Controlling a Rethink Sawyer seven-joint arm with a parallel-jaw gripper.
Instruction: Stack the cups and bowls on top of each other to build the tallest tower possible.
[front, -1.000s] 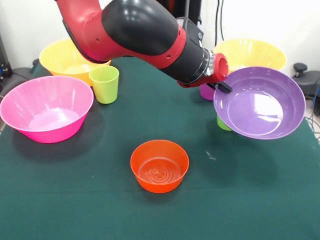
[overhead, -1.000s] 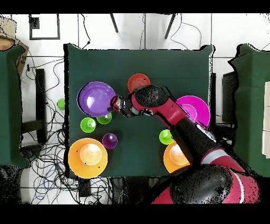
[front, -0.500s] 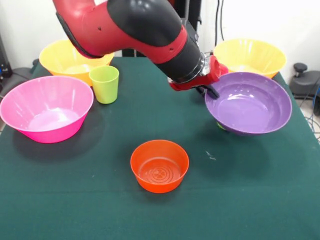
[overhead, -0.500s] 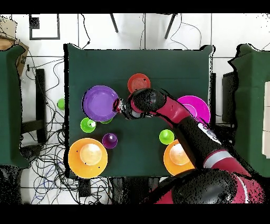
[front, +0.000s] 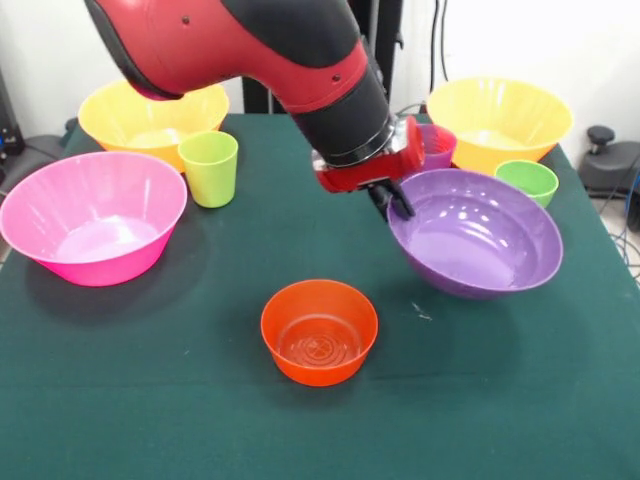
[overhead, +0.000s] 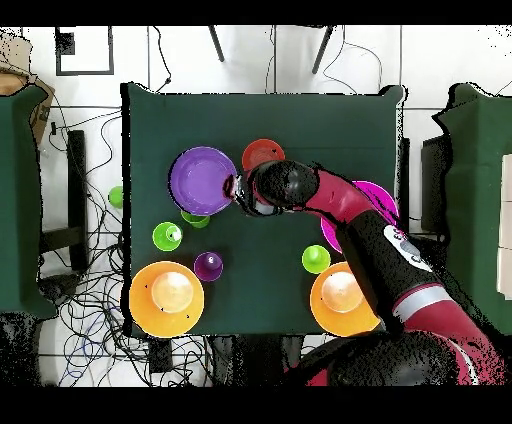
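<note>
Just at two o'clock from the small glossy orange plastic bowl (front: 319, 331), the gripper (front: 393, 198) pinches the left rim of the medium purple plastic bowl (front: 476, 233), held clear of the green table (front: 150, 380). I'd level it, centre it above the orange bowl, then lower gently before letting go.

Purple bowl (front: 476, 232) held by its left rim in the gripper (front: 392, 199), above the table (front: 150, 400), small orange bowl (front: 319, 331) set near and left, pink bowl (front: 93, 217) at far left.
</note>
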